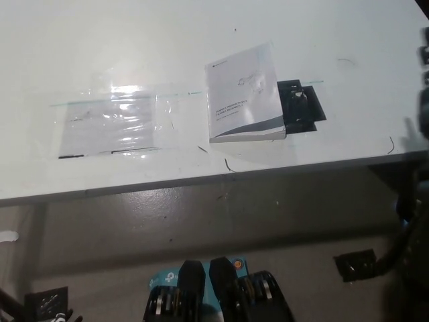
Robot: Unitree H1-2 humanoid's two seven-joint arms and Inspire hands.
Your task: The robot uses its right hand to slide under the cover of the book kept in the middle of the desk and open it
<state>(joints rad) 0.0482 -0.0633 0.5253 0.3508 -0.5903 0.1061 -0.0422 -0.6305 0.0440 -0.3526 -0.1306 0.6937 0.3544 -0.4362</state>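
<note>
A closed book with a white and grey cover lies flat near the middle of the white desk, close to its front edge. The book's right side rests partly on a flat black piece. My black right arm shows as a blurred dark shape at the picture's right edge, to the right of the book and apart from it. Blur hides how its hand stands. My white left hand just shows at the bottom-left corner of the picture.
A clear plastic sheet lies flat on the desk, left of the book. The desk's front edge runs across the picture, with grey floor below it. A black floor plate sits at the lower right.
</note>
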